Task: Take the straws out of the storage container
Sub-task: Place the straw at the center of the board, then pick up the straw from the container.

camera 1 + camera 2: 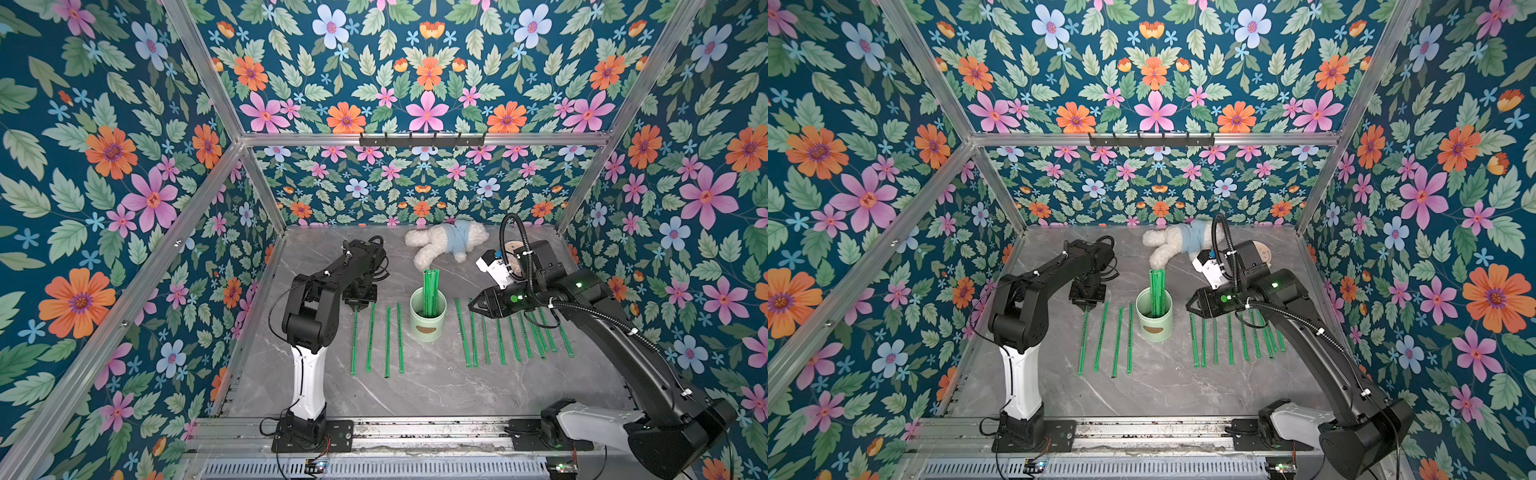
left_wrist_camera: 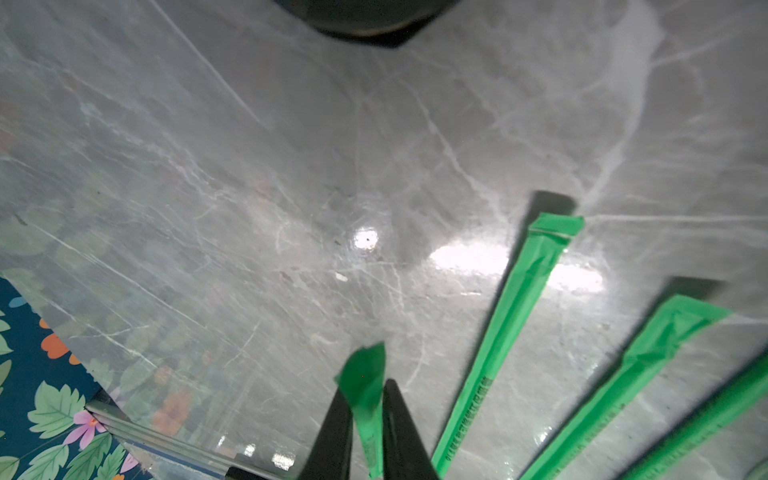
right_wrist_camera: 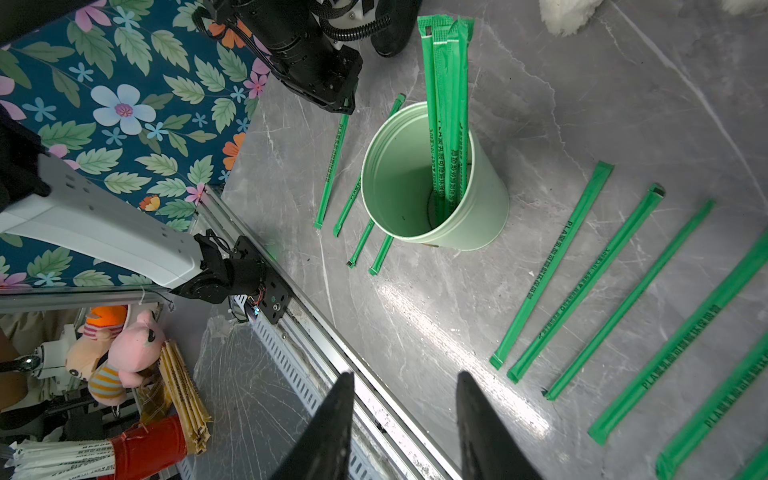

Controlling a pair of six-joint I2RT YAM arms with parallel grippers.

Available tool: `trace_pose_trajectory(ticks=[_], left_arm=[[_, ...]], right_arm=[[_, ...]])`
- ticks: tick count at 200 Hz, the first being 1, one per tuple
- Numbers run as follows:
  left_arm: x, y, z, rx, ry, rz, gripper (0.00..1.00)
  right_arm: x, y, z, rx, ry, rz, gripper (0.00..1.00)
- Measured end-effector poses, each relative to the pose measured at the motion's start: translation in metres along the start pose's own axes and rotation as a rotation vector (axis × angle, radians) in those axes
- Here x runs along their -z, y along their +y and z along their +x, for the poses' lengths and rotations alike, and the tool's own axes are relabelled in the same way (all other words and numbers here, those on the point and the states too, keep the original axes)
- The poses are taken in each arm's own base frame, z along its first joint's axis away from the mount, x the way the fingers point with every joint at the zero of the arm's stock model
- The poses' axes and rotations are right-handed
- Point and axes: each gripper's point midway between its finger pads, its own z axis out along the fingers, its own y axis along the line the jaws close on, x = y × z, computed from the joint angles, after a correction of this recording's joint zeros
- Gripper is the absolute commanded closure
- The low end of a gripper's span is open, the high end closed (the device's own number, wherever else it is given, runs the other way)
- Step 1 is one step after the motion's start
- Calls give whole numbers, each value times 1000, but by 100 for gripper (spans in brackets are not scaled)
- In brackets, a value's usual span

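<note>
The storage container [image 1: 428, 326], a pale mint cup with a brown oval mark, stands mid-table in both top views [image 1: 1154, 328]. A few green straws [image 1: 430, 291] stand upright in it, leaning on its far wall [image 3: 446, 104]. Several straws [image 1: 387, 340] lie in a row to its left and several more [image 1: 500, 340] to its right. My left gripper [image 1: 357, 306] is down at the table, its jaws close on the far end of the leftmost straw [image 2: 363, 374]. My right gripper [image 1: 473, 306] hovers open and empty above the right-hand row [image 3: 405, 382].
A white plush toy in a blue shirt [image 1: 449, 245] lies at the back of the table. A round beige object [image 1: 510, 247] sits half hidden behind my right arm. Floral walls close in three sides, and a metal rail [image 1: 415, 432] runs along the front edge.
</note>
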Motion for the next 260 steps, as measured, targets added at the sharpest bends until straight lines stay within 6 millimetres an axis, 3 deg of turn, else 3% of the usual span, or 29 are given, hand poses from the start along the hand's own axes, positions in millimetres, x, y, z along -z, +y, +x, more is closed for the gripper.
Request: trace_pose_trajectory(ticks=[151,179,219,260], left_arm=[[3,-3,-12,5,-47,18,72],[33,-1,-21,30,-136,54,73],[101,3,-32,87,-375,160,73],[156,-22,-18,65,-628,307,73]], right_arm=[[-3,-2,0,-5,8,4,58],[-3,-2,0,-5,7,6,58],[0,-5,-2,1,-7,29,58],[0,-9,-2,-2,-11,49,57]])
